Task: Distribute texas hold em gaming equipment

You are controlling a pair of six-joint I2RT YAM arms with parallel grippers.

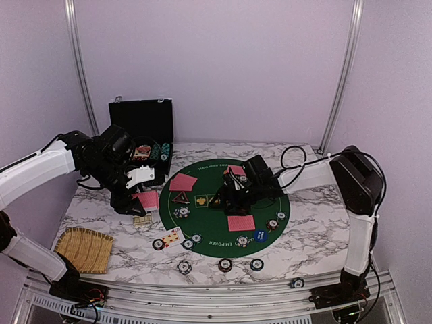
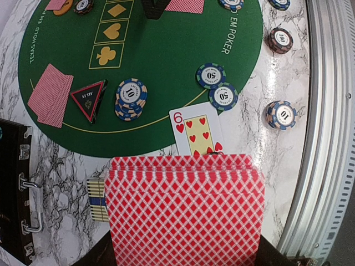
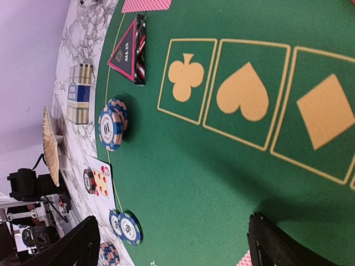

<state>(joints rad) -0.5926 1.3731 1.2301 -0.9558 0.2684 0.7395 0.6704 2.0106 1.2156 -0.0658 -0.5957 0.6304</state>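
Half through dealing: left jaws clamped on card deck (image 2: 186, 210), right jaws apart over green mat (image 2: 166, 72); probably needs top-card pinch next.

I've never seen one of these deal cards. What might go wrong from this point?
The left gripper pinches a stack of red-backed cards, so several might slide out together, perhaps onto the face-up six of hearts. The right gripper hangs open low over the green mat; a sideways move might knock the blue chip stack or the triangular button.
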